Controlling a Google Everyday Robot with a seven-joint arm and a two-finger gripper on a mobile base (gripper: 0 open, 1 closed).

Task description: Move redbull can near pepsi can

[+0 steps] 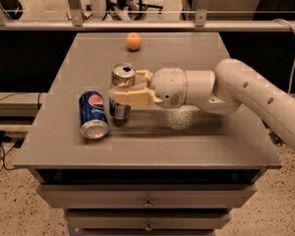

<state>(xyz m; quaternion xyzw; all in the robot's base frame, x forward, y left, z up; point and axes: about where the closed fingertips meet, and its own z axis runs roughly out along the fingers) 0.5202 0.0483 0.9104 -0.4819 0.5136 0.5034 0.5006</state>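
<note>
Between the jaws stands the redbull can (123, 75), upright or very nearly so, with the gripper (119, 94) clenched around its middle and the pale arm (246, 90) reaching in low across the table (196, 141). The can's base sits right at the tabletop; whether it rests there or hangs just clear, I cannot tell. Just past the tips of the jaws, the pepsi can (92, 113) lies on its side, its silver end turned toward the table's front edge. The two cans are close beside each other, with only a narrow gap showing. Well behind the jaws, toward the far edge, sits a small orange ball (133, 41), out of the way.

The carry looks almost finished: the slim can seems to have reached its spot, so the step in hand is the placing. The next move calls for settling the can flat on its base, then opening the jaws gently and drawing straight back along the arm's line. A sideways nudge could tip the slim can or roll the lying one.
</note>
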